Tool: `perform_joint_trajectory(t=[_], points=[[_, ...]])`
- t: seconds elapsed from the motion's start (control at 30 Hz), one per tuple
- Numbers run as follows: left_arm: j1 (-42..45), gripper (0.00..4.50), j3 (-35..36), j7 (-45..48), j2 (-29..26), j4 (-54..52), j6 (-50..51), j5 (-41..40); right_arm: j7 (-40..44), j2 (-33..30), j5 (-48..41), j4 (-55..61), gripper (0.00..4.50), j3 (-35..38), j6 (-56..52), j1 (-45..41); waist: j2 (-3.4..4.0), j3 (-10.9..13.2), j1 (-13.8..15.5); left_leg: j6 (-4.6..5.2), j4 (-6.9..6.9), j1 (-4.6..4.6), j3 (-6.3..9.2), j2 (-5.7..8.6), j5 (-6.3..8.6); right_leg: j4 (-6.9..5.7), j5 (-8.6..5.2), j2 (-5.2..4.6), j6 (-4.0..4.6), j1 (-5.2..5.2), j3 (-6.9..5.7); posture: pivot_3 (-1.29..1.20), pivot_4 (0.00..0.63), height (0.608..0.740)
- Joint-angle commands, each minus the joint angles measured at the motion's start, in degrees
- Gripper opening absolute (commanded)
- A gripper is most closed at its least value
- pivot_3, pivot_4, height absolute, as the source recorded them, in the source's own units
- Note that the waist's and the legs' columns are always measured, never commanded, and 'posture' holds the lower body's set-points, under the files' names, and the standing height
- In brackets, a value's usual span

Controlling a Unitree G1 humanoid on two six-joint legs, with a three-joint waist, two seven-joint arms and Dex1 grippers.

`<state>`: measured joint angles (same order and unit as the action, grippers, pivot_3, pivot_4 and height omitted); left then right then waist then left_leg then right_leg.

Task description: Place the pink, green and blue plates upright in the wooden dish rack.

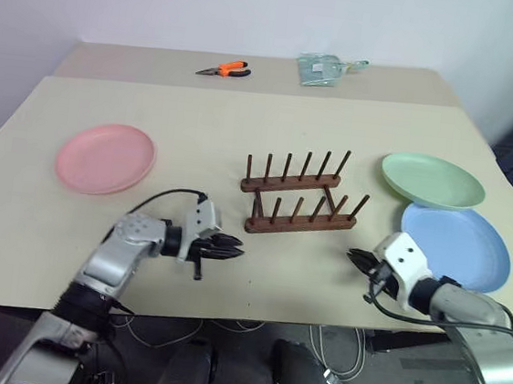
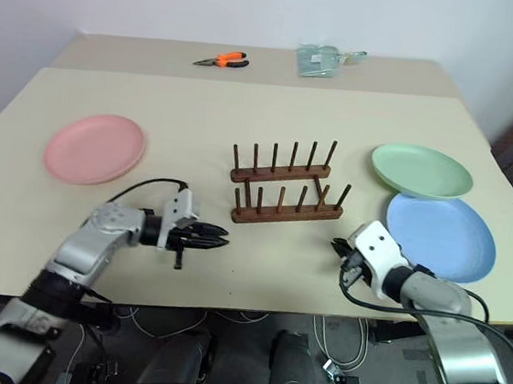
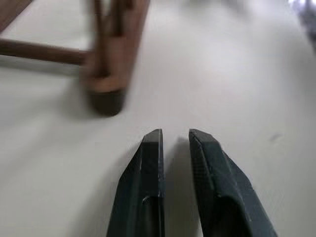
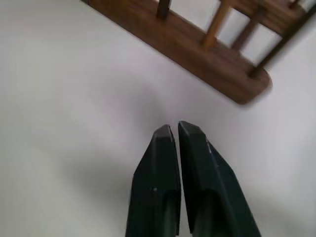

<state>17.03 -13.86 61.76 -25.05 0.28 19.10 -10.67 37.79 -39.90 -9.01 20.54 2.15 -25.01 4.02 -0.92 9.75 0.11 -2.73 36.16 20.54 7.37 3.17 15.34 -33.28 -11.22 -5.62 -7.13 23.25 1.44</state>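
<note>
Plates, three of them, lie flat on the beige counter [image 1: 245, 127]; none of them stands in the wooden dish rack [image 1: 300, 197]. Taking the rack as the middle of a clock, with twelve o'clock toward the far wall, the pink plate [image 1: 105, 158] lies at about nine o'clock, well apart from the rack. The green plate [image 1: 432, 180] is at about three o'clock, near the right edge of the counter. The blue plate [image 1: 456, 244] is at about four o'clock, and the rim of the green plate overlaps its far edge.

The rack is empty, with two rows of upright pegs.

The left end effector [image 1: 235, 247] is over the counter at about seven o'clock from the rack and points toward its near left corner. Its two black fingers [image 3: 143, 197] are almost together, with only a narrow gap, and they grasp nothing. The right end effector [image 1: 354, 255] is at about five o'clock, just beside the blue plate, not touching it. Its fingers [image 4: 155, 182] are clenched together with nothing between them.

At twelve o'clock, on the far part of the counter, lie orange-handled pliers [image 1: 224, 69] and a clear plastic packet [image 1: 322, 71].
</note>
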Motion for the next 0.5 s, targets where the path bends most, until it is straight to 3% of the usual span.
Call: perform_joint_trajectory(t=[0.03, 0.17, 0.27, 0.5], points=[[-0.62, 1.10, -1.79, -9.64, 5.58, -1.38, 0.73, 2.93, -3.82, 1.68, 5.34, -4.98, 0.00, -3.49, 2.36, -4.33, 0.00, 0.00, 0.57, 0.00, 0.00, -0.01, -0.01, 0.01, 0.00, 0.04, 0.00, 0.00, 0.00, -0.03, 0.00, 0.00, 0.150, 0.740], [2.69, 1.10, -1.71, -23.84, 10.75, 6.24, -1.31, 10.87, -8.79, 5.59, 9.86, -13.81, 0.00, -6.53, 3.84, -11.34, -0.05, -0.03, 0.64, 0.00, 0.05, -0.08, -0.01, 0.07, 0.00, 0.07, 0.01, -0.03, 0.00, -0.14, 0.00, 0.00, 0.150, 0.740], [5.86, 1.10, 0.93, -30.89, 13.08, 12.18, -1.23, 11.73, -11.68, 8.39, 12.23, -20.45, 0.00, -7.81, 5.51, -16.56, -0.06, -0.07, 0.46, -0.01, 0.05, -0.16, -0.01, 0.07, -0.01, 0.02, 0.03, -0.01, 0.01, -0.17, 0.00, 0.00, 0.150, 0.740], [7.84, 1.10, 2.50, -33.28, 12.47, 16.81, -4.10, 11.11, -12.54, 10.98, 13.24, -28.89, 0.00, -8.27, 9.58, -23.78, -0.08, -0.14, -0.51, -0.01, 0.00, -0.21, -0.01, 0.04, -0.01, -0.05, 0.08, 0.03, -0.06, -0.15, -0.01, 0.00, 0.150, 0.740]])
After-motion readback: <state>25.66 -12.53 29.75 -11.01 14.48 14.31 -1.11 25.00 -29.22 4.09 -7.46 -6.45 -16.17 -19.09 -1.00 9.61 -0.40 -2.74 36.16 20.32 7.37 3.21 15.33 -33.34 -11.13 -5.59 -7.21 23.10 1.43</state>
